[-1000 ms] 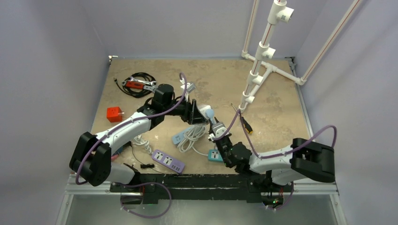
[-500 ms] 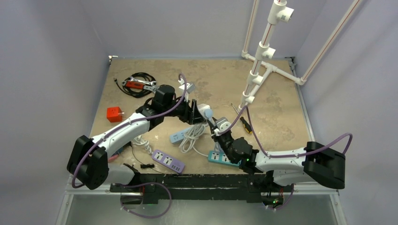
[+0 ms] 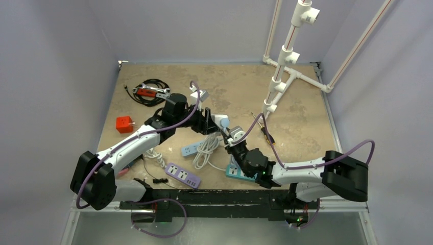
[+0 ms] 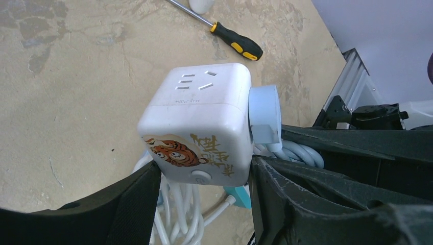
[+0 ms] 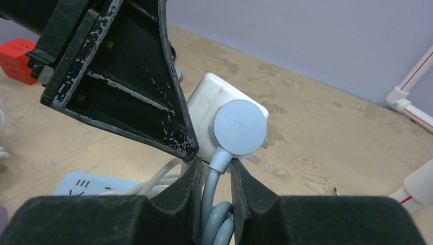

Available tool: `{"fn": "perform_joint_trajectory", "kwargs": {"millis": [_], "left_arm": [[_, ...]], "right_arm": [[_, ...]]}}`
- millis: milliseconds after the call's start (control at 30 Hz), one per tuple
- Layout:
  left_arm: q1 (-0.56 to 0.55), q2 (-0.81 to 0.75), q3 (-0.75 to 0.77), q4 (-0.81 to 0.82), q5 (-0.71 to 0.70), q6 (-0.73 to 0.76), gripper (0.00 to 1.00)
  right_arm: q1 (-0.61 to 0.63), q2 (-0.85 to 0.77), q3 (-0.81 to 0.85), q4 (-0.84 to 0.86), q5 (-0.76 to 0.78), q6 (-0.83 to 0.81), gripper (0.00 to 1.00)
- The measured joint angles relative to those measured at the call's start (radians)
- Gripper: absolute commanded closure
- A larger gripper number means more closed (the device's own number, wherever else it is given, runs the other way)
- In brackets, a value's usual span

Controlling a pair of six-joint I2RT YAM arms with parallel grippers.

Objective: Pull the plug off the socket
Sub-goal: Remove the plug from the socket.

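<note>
Firstly, right gripper (image 5: 214, 172): its fingers are pinched on the grey-blue cable (image 5: 215, 217), just below the round plug.
Left gripper (image 4: 203, 179): clamped on the white cube socket (image 4: 196, 117), one finger on each side of its lower part.
Plug (image 5: 240, 127): a round grey-blue disc, seated against the cube's side face and not yet out. How deep it sits cannot be told.
Cube socket, detail: it is held above the table, with a tiger drawing and a round button on the face towards the left wrist camera and slots on its upper face.
Meeting point: in the top view the two grippers come together near the middle of the table (image 3: 306, 117), the left one (image 3: 210, 122) just behind the right one (image 3: 234, 140).
White cord coil (image 3: 207, 148): lies under the grippers, beside the light blue power strip (image 3: 191, 149).
Teal power strip (image 3: 240, 173): under the right forearm.
Purple power strip (image 3: 182, 175): near the front edge, to the left.
Screwdriver (image 4: 237, 45): flat on the table to the right of the cube.
Red cube (image 3: 124, 124): well apart, at the left edge.
</note>
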Motion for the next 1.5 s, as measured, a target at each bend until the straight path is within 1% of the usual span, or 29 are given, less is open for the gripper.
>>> {"fn": "perform_joint_trajectory", "kwargs": {"millis": [200, 300, 333, 433, 533, 567, 700, 800, 1067, 1200, 1400, 1500], "left_arm": [[0.07, 0.003, -0.061, 0.092, 0.09, -0.046, 1.0], [0.092, 0.007, -0.074, 0.119, 0.119, -0.06, 1.0], [0.092, 0.009, -0.074, 0.122, 0.125, -0.06, 0.92], [0.097, 0.017, -0.073, 0.13, 0.143, -0.059, 0.62], [0.097, 0.029, -0.069, 0.133, 0.173, -0.062, 0.38], [0.096, 0.034, -0.066, 0.132, 0.19, -0.062, 0.32], [0.093, 0.041, -0.045, 0.128, 0.24, -0.053, 0.17], [0.095, 0.041, -0.023, 0.128, 0.259, -0.046, 0.09], [0.098, 0.071, 0.011, 0.088, 0.335, -0.023, 0.05], [0.098, 0.117, 0.016, 0.077, 0.375, -0.029, 0.04], [0.079, 0.159, 0.016, 0.108, 0.419, -0.058, 0.04], [0.055, 0.173, 0.016, 0.124, 0.437, -0.063, 0.07]], "right_arm": [[0.001, 0.121, 0.059, 0.05, 0.045, 0.01, 1.0], [0.002, 0.152, 0.078, 0.063, 0.065, 0.018, 1.0], [0.003, 0.153, 0.078, 0.066, 0.067, 0.02, 1.0], [0.007, 0.149, 0.076, 0.073, 0.077, 0.022, 1.0], [0.009, 0.126, 0.047, 0.101, 0.068, 0.014, 1.0], [0.012, 0.114, 0.031, 0.115, 0.061, 0.011, 1.0], [0.019, 0.067, -0.029, 0.183, 0.05, -0.018, 1.0], [0.02, 0.046, -0.068, 0.224, 0.04, -0.043, 1.0], [0.021, 0.002, -0.13, 0.325, 0.035, -0.113, 1.0], [0.021, 0.027, -0.139, 0.369, 0.039, -0.175, 1.0], [0.026, 0.074, -0.145, 0.4, 0.031, -0.246, 1.0], [0.032, 0.092, -0.15, 0.416, 0.02, -0.278, 1.0]]}}
